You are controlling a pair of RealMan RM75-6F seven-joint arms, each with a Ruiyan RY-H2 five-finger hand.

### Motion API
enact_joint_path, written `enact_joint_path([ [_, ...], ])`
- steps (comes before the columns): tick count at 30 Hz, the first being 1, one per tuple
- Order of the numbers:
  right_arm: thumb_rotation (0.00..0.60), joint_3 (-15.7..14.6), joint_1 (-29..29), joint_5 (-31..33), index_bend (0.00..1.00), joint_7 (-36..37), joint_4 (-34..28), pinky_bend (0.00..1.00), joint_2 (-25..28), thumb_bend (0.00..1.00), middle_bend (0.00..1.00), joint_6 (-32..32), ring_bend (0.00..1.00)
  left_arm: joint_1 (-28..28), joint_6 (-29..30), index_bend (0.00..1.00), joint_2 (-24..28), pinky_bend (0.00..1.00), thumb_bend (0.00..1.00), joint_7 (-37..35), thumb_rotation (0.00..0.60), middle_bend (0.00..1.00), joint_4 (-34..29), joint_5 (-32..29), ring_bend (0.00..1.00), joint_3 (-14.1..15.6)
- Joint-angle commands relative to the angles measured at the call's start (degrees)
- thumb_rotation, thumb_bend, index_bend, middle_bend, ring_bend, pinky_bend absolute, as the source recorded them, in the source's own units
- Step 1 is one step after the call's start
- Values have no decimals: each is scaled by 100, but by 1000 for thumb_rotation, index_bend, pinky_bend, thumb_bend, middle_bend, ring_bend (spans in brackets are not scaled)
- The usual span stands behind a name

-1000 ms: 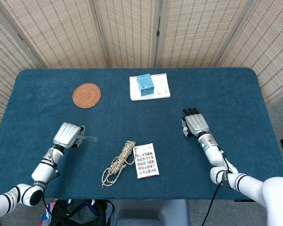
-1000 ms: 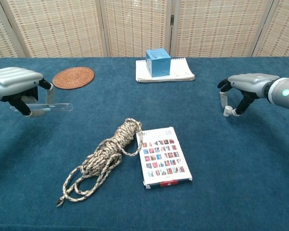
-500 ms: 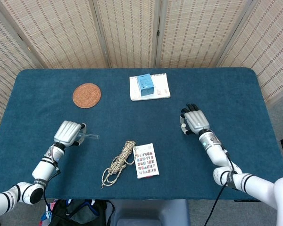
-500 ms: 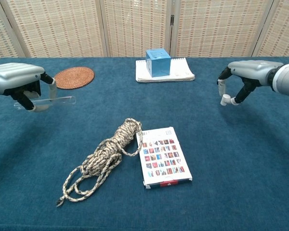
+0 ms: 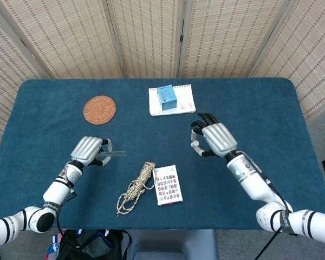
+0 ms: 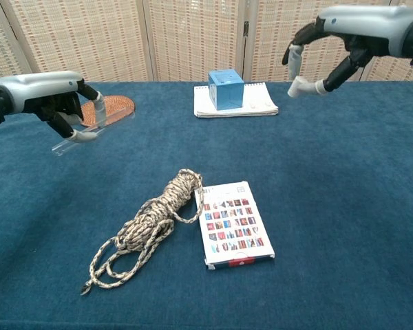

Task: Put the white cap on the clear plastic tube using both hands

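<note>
A robot with two arms works above a table (image 5: 260,103) covered in dark blue cloth. Its left hand (image 5: 88,150) is raised over the left side of the table, fingers (image 6: 82,135) curled around one clear plastic tube (image 5: 115,154). In the head view the tube's long axis runs roughly left to right, its free end pointing toward the middle of the table; in the chest view it tilts, the far end higher.

The right hand (image 5: 214,138) is raised over the right side, pinching one small white cap (image 6: 297,86) between thumb and a finger while the other fingers spread. The cap sits at the side of the right hand that faces the tube.

The two hands are well apart, with open space between them. The cap lies to the right of the tube's free end, so joining them likely calls for both hands to close toward the centre and line up along the tube's axis.

Other things on the table, one of each: a coiled rope (image 5: 136,187), a printed card (image 5: 167,184) just beside it, a round woven coaster (image 5: 99,109), and a blue box (image 5: 166,96) resting on a white notepad (image 5: 184,103).
</note>
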Motion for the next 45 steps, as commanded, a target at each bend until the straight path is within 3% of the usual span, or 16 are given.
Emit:
enact_joint_path([
  [1, 600, 88, -60, -215, 681, 131, -436, 0, 238, 407, 248, 202, 0, -115, -149, 622, 76, 1000, 343, -196, 600, 1000, -205, -138, 954, -131],
  [15, 600, 207, 178, -491, 687, 215, -831, 0, -54, 407, 254, 458, 0, -484, -430, 622, 151, 1000, 343, -796, 600, 1000, -941, -763, 954, -501],
  [45, 600, 118, 492, -350, 687, -109, -868, 0, -377, 407, 254, 513, 0, -948, -148, 619, -20, 1000, 343, -544, 600, 1000, -1254, -1200, 954, -320],
])
